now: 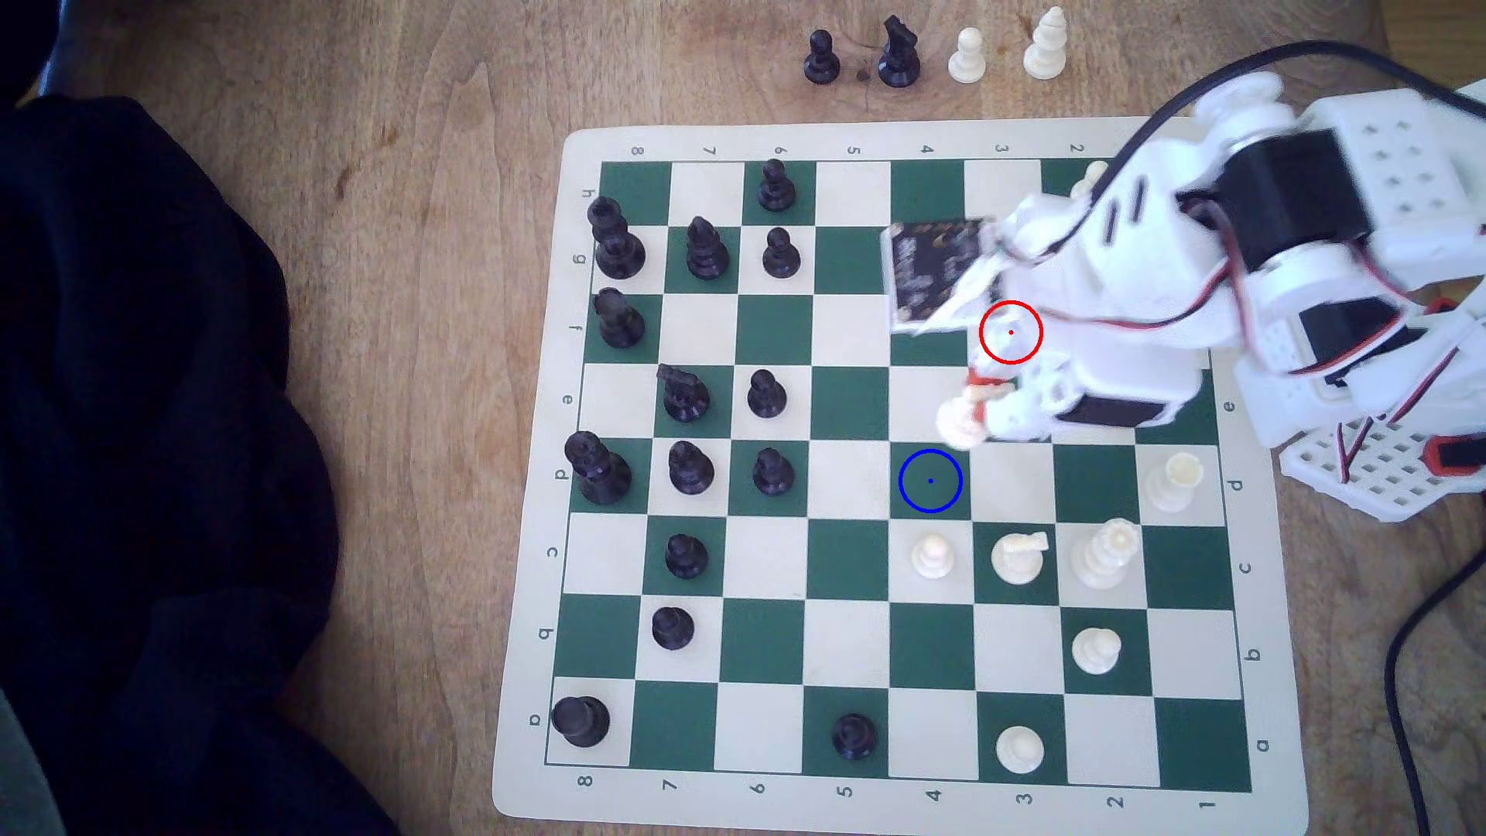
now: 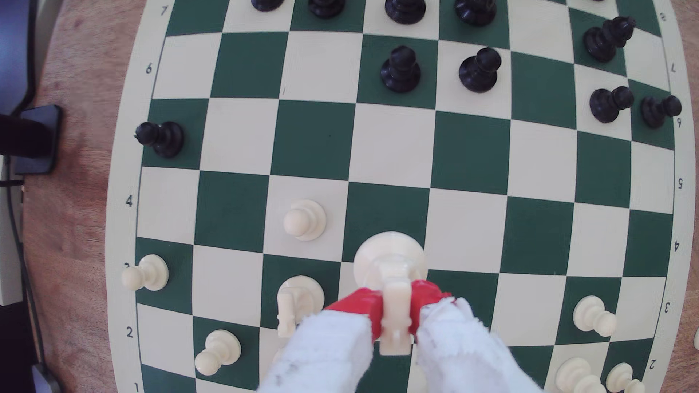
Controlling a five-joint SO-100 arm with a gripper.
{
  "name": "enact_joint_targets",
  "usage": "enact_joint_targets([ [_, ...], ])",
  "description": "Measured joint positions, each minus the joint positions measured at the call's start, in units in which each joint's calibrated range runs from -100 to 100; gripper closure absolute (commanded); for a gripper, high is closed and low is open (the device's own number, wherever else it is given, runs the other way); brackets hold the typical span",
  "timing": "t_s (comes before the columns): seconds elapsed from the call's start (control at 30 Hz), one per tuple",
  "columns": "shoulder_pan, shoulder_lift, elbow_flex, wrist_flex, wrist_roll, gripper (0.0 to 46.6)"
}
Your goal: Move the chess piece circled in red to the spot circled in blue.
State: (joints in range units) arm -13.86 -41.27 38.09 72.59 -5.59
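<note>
The exterior view looks straight down from high above the green-and-cream vinyl chessboard [image 1: 868, 450]. The wrist view hangs close over it, sharing its middle squares.

The red-ringed square [image 1: 1011, 332] is covered by the arm [image 1: 1126, 265]; the held knight [image 1: 965, 414] is blurred in the exterior view.

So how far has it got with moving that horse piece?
The pick-up looks done: the gripper is closed on the cream knight, red pads on either side of its head. In hand: carrying it; in the exterior view the knight is blurred just above the blue-ringed square, off the red ring. Left: set it down on that square and let go.
</note>
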Motion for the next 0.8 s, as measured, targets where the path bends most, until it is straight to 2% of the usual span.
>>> enact_joint_targets([
  [0.3,0.52,9.97,0.0,-3.43,0.0,46.4],
  [0.8,1.92,18.68,-0.09,-10.84,0.2,46.4],
])
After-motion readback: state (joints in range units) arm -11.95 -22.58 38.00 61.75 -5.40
